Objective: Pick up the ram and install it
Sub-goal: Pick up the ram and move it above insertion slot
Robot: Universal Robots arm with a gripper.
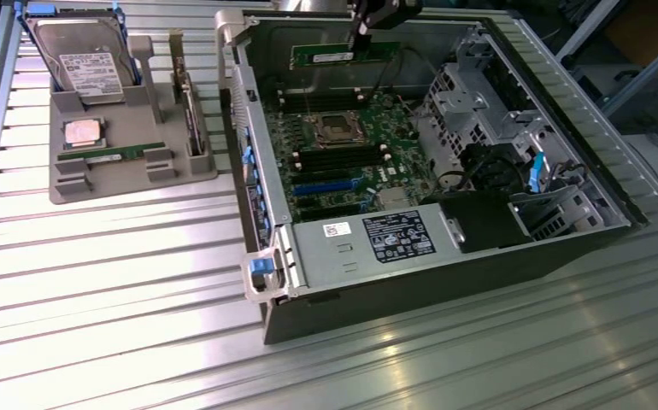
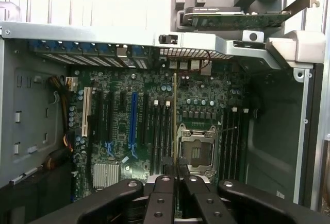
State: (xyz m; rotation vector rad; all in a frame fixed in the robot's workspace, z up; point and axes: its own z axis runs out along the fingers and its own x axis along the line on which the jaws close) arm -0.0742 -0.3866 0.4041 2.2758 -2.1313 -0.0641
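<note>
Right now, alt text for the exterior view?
A robot arm's jaws hold a ram stick over the motherboard inside an open computer case on a slatted metal table. At the exterior view's left, a grey tray holds a hard drive, a processor chip and a spare ram stick.

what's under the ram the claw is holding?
The ram, in the claw, hangs over the motherboard: black slots beside the processor socket. The stick itself covers what lies directly below.
</note>
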